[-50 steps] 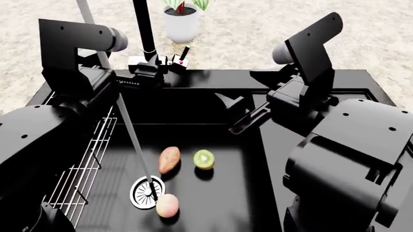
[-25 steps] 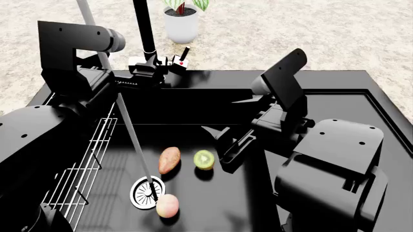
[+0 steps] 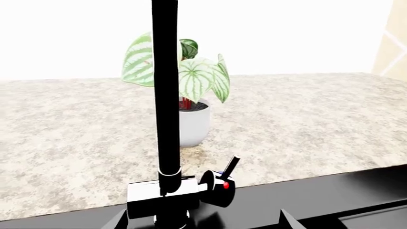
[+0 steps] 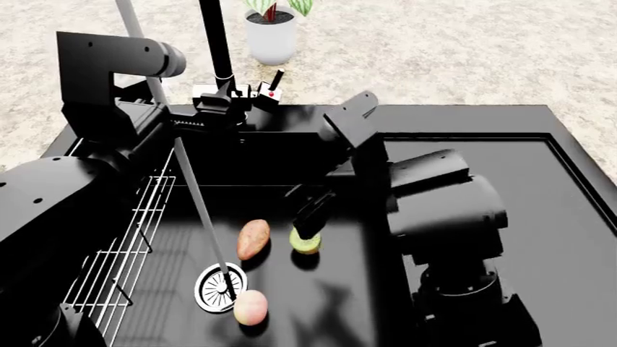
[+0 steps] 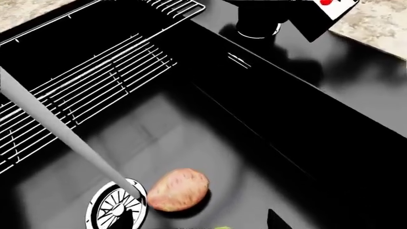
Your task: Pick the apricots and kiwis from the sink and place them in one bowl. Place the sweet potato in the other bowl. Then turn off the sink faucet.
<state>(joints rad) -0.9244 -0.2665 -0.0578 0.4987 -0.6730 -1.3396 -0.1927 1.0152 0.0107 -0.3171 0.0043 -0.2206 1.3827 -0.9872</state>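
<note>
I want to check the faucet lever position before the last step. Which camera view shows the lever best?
The left wrist view: the faucet lever with its red mark is close and unobstructed. The head view shows it small and far. The right wrist view catches only a red sliver at the edge.

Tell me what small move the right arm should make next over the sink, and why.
Probably a short descent onto the kiwi. In the head view the right gripper hangs right above it and partly hides it. Whether its jaws are open is unclear. The sweet potato lies close beside the kiwi, so a straight drop seems safest. No water is running from the faucet.
</note>
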